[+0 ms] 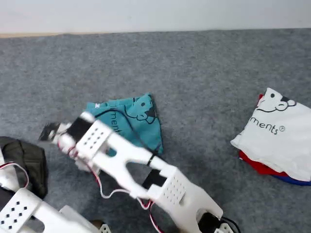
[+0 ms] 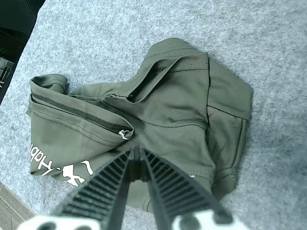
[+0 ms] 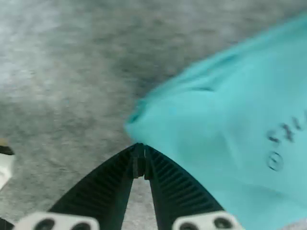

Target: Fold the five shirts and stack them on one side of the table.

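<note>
A teal shirt lies partly folded in the middle of the grey table. My right arm stretches from the front edge across the shirt's left part. The right gripper is shut, its tips right at the edge of the teal shirt; I cannot tell whether any cloth is pinched. An olive shirt lies crumpled at the front left. The left gripper is shut well above the olive shirt. A white shirt tops a stack over a red shirt and a blue shirt at the right.
Grey felt covers the table, with bare room at the back and between the teal shirt and the stack. The left arm's white body stands at the front left corner. A pale wall runs behind the far edge.
</note>
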`<control>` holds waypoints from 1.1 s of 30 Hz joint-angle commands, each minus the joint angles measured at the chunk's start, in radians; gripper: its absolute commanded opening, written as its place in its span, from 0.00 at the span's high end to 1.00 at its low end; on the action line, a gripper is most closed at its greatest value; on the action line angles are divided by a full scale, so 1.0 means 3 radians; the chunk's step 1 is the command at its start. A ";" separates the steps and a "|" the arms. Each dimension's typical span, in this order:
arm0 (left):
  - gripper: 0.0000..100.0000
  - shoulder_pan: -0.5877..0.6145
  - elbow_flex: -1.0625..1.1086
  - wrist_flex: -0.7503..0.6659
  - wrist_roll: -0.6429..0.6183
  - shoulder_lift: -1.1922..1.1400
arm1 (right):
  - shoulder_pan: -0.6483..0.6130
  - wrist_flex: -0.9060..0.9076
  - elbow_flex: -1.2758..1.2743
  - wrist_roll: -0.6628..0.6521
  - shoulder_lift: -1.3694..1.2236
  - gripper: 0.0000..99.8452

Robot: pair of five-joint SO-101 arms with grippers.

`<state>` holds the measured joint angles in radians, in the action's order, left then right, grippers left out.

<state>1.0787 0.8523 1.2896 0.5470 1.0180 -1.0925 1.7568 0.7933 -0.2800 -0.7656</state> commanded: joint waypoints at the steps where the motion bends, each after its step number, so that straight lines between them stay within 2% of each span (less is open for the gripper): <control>1: 0.99 -0.0010 -0.0013 -0.0072 -0.0010 0.0036 | -0.0069 0.0130 0.0036 -0.0005 0.0090 0.99; 6: 0.99 -0.0010 -0.0013 -0.0072 -0.0010 0.0036 | 0.0136 0.0115 0.0041 -0.0036 0.0442 0.99; 12: 0.99 -0.0015 -0.0008 -0.0072 -0.0010 0.0036 | 0.0867 -0.0125 0.0041 -0.0373 0.0555 0.99; 19: 0.99 -0.0133 -0.0013 -0.0061 -0.0015 0.0036 | 0.1716 -0.1343 0.0041 -0.0537 0.0043 0.99; 23: 0.99 -0.0153 -0.0013 -0.0061 -0.0015 0.0036 | 0.2038 -0.1716 0.0046 -0.0629 -0.0366 0.99; 28: 0.99 -0.0143 -0.0013 -0.0061 -0.0015 0.0036 | 0.2319 -0.1757 0.0046 -0.0624 -0.0545 0.99; 33: 0.99 -0.0159 -0.0013 -0.0066 -0.0020 0.0036 | 0.2314 -0.1695 0.0102 -0.0614 -0.0437 0.99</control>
<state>1.0388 0.8523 1.2896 0.5470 1.0180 -0.4112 1.2444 0.7917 -0.4549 -0.9406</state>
